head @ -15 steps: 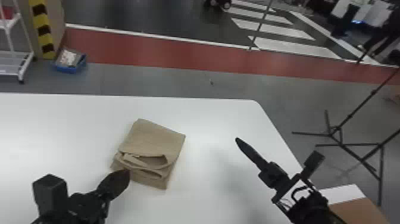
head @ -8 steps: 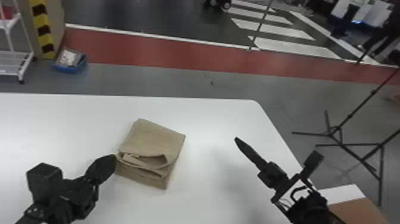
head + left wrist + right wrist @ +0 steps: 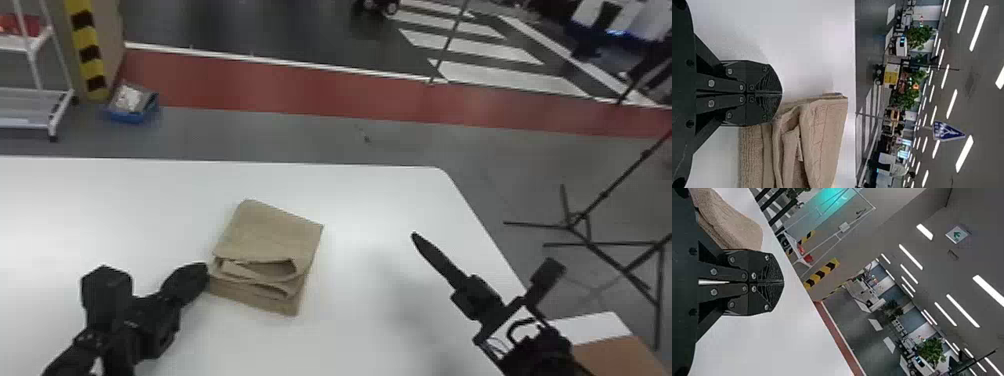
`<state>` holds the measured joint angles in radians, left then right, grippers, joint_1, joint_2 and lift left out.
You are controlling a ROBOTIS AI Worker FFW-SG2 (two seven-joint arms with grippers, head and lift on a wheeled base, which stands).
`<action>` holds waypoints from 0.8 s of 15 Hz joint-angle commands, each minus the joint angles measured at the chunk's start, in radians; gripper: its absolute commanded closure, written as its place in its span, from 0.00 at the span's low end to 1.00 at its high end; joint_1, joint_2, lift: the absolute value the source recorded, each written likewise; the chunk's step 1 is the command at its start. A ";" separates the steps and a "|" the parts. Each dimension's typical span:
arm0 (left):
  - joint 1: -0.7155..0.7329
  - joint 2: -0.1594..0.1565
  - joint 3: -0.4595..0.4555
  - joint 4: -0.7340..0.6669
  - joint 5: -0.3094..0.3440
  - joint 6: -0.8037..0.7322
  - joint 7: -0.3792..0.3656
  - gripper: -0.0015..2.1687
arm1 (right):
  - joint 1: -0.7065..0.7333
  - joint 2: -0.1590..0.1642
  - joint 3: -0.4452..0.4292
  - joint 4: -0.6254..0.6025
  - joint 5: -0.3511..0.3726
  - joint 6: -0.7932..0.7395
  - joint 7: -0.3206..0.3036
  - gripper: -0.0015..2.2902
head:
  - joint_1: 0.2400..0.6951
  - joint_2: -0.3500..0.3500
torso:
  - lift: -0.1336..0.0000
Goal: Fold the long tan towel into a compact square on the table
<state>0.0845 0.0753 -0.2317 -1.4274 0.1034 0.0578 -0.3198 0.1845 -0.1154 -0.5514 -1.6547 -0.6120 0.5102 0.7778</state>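
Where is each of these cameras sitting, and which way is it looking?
Head view: on the robot's head, looking forward and down at the tan towel on the white table; the left arm and right arm come in from the bottom edge.
Left wrist view: on that wrist, looking forward past the towel into the hall; its left jaws are shut.
Right wrist view: on that wrist, looking across the table toward yellow-black striping; its right jaws are shut.
Shared: all three show towel and table.

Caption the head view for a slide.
Folded tan towel on a white table, left gripper close beside it, right gripper farther off.
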 commanded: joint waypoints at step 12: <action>0.219 0.006 0.054 -0.301 0.036 -0.009 0.005 0.99 | -0.043 -0.015 0.087 0.021 0.017 0.001 0.001 0.98 | 1.00 0.00 | 0.16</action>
<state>0.2551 0.0808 -0.2357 -1.6590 0.1331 0.0539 -0.3145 0.1548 -0.1262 -0.4978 -1.6309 -0.6021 0.5095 0.7812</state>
